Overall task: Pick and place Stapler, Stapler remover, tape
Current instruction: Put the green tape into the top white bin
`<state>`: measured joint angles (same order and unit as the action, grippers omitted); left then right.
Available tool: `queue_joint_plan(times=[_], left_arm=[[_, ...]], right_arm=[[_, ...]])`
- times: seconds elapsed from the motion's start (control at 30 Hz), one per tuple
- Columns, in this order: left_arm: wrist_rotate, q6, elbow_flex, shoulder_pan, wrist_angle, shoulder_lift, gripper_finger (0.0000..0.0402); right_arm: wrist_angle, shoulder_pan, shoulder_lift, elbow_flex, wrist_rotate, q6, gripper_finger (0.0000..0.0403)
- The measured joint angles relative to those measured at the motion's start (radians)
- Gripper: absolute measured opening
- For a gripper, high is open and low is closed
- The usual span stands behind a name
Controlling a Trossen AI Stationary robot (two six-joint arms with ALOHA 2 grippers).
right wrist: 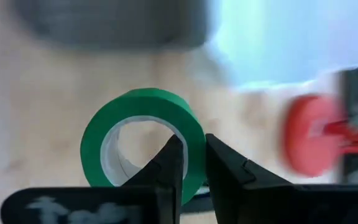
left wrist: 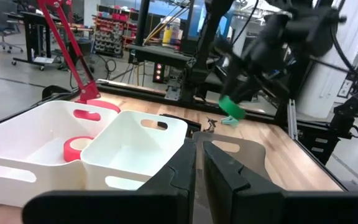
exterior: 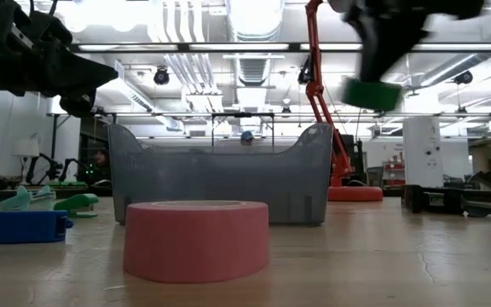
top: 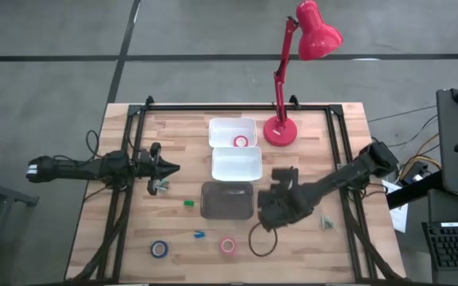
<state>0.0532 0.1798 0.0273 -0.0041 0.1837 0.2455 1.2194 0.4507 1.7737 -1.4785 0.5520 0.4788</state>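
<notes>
The green tape roll (right wrist: 143, 140), a ring with a pale core, is in my right gripper (right wrist: 191, 155), which is shut on it above the table, beside the grey bin's (top: 227, 200) right end. In the low view the green roll (exterior: 373, 92) is well above the table top. A red roll (top: 241, 141) lies in the far white bin (top: 233, 125). The blue roll (top: 159, 249) and the pink roll (top: 228, 245) lie flat near the table's near edge. My left gripper (left wrist: 199, 155) is shut and empty over the table's left part. I cannot make out the stapler. My right gripper pinches the green roll's wall (right wrist: 194, 134): one finger (right wrist: 169, 158) stands inside the ring's hole and the other (right wrist: 229, 168) outside it. The roll is lifted clear of the table and lies roughly flat in the hold.
A second white bin (top: 237, 164) stands between the far white one and the grey one. The red desk lamp's base (top: 279, 131) is at the far right. A small blue item (top: 199, 235) and a green item (top: 188, 203) lie on the table.
</notes>
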Motion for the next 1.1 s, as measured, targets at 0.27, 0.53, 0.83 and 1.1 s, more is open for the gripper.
queue_joint_plan(times=[0.27, 0.53, 0.83, 1.1], left_arm=[[0.000, 0.000, 0.000, 0.000, 0.000, 0.000, 0.0030], [0.000, 0.000, 0.000, 0.000, 0.001, 0.000, 0.0030], [0.000, 0.000, 0.000, 0.000, 0.002, 0.000, 0.0030], [0.000, 0.000, 0.000, 0.000, 0.001, 0.000, 0.0030]], right_arm=[[-0.104, -0.157, -0.001, -0.109, 0.132, -0.273, 0.0049], [-0.224, -0.385, -0.001, -0.119, 0.090, -0.535, 0.0051], [-0.450, -0.674, 0.007, -0.118, -0.216, -0.621, 0.0052], [-0.497, -0.834, 0.078, -0.116, -0.329, -0.575, 0.0052]])
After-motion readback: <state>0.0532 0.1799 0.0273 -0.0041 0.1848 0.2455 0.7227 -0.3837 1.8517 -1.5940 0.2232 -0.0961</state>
